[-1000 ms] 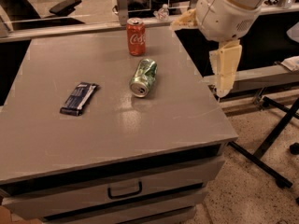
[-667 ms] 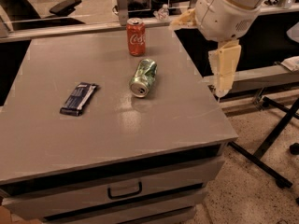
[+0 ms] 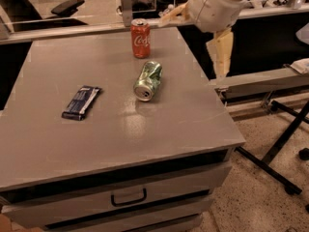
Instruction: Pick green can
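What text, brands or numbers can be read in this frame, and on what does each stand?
"Co": the start of the white script on the upright red can; the rest cannot be read.
Green can, lying on its side: pale markings, unreadable.
Dark blue wrapper: pale print, too blurred to read.
Gripper, hanging beyond the right edge of the table: no text.

Office or lab workroom, by the look of it. Grey cabinet surface [image 3: 96,144] with a handled drawer [image 3: 129,197] at 6 o'clock. Office chair [image 3: 67,6] at 11 o'clock behind a long desk edge [image 3: 72,30]. Speckled hard floor [image 3: 251,202] at 4 o'clock, crossed by black stand legs [image 3: 275,149]. Robot tool [image 3: 193,42] at 1 o'clock, over the surface's far right edge, fingers spread.
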Tool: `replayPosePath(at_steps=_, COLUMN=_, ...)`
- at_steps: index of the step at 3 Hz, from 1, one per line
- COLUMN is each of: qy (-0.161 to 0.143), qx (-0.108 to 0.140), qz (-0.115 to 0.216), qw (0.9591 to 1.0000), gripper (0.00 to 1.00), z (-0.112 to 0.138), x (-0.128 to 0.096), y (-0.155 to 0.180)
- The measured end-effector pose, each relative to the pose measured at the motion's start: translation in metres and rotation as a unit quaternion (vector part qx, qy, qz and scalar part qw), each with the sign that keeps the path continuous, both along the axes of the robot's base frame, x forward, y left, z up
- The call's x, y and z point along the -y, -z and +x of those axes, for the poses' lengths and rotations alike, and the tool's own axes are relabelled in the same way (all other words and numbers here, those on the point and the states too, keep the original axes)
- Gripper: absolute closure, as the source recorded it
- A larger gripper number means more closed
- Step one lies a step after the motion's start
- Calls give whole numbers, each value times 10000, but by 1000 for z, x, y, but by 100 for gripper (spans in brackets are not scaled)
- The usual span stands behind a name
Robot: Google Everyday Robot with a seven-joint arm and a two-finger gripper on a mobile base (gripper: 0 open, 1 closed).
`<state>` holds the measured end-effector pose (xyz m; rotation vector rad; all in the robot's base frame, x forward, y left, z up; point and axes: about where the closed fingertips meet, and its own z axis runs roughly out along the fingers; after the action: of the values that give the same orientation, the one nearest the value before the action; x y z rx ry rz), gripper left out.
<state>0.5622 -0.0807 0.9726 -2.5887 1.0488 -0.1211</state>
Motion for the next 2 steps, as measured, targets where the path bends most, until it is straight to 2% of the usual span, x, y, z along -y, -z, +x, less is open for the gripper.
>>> replayPosePath(at_steps=1, qy=-877, qx=-56, qz=-177, qw=9960, gripper=0, z=13, x=-14, y=15)
replayPosePath(at_steps=2, qy=-1637, qx=-198, qz=-188, qw=9861, gripper=0, z=28, x=-33, y=38)
